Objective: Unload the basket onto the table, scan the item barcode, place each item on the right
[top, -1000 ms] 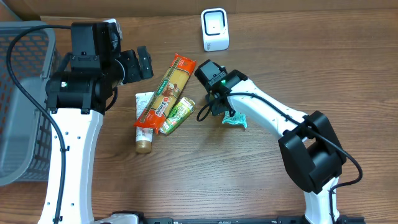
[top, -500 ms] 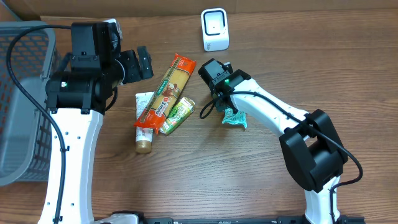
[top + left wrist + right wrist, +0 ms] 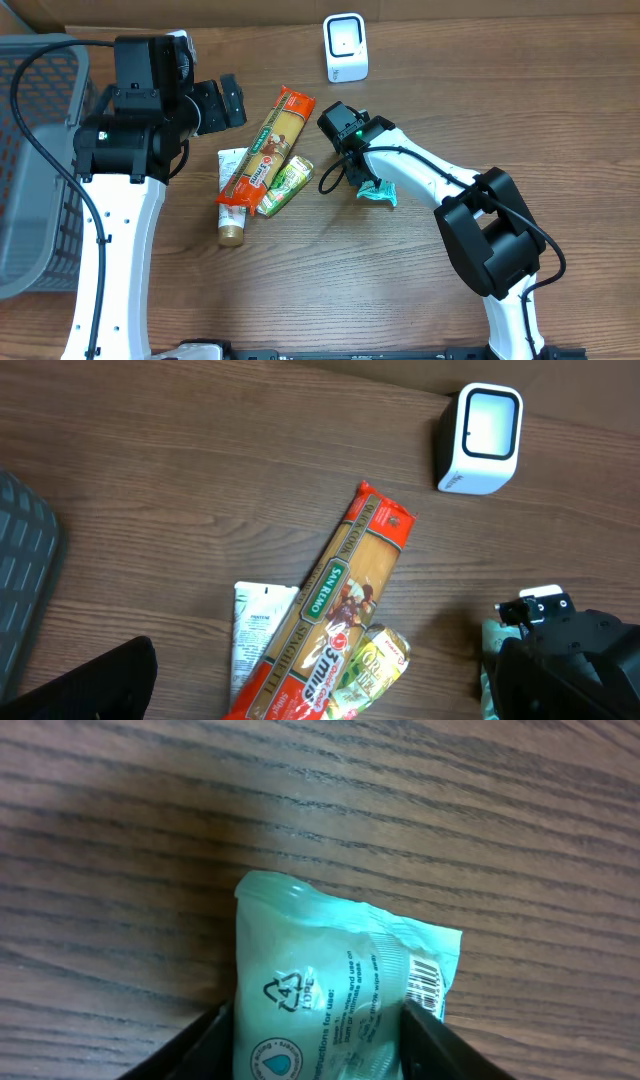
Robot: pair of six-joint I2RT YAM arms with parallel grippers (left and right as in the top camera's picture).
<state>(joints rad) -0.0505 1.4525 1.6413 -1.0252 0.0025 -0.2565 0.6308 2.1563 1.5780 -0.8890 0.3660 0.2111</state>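
Teal packet [image 3: 340, 950] is flanked by the right gripper [image 3: 318, 1025], fingers [image 3: 195, 1048] at both its sides; clamping cannot be told. Left gripper [image 3: 236, 100] is held wide apart, empty.

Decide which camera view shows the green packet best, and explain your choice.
The right wrist view: the green packet fills it, with its barcode and recycling mark visible. Overhead shows only a corner beside the right arm. The left wrist view shows just a sliver near its lower right.
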